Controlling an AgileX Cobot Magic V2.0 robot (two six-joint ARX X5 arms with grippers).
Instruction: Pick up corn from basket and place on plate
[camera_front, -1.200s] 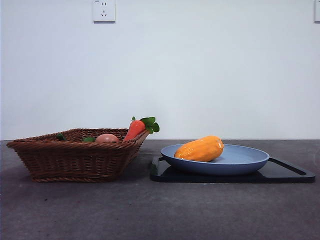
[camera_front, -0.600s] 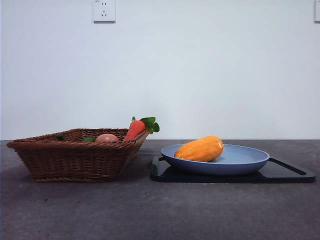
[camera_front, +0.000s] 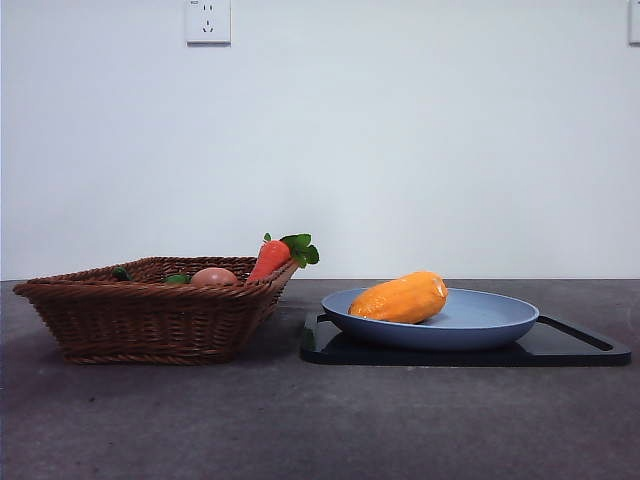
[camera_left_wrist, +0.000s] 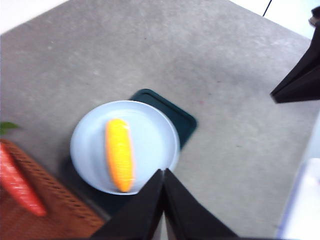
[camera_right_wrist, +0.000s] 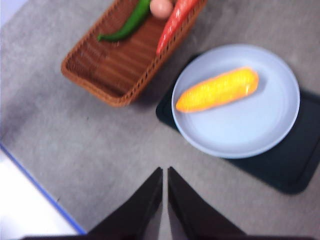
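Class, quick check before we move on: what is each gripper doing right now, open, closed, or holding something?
Left gripper: closed, holding nothing, high above the plate.
Right gripper: closed, holding nothing, high above the table.
The corn lies on the plate.

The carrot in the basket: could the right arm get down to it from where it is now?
Probably yes. The carrot leans on the basket rim with nothing over it, and the right gripper, jaws shut, hangs high above bare table beside the plate. It would need to open first.
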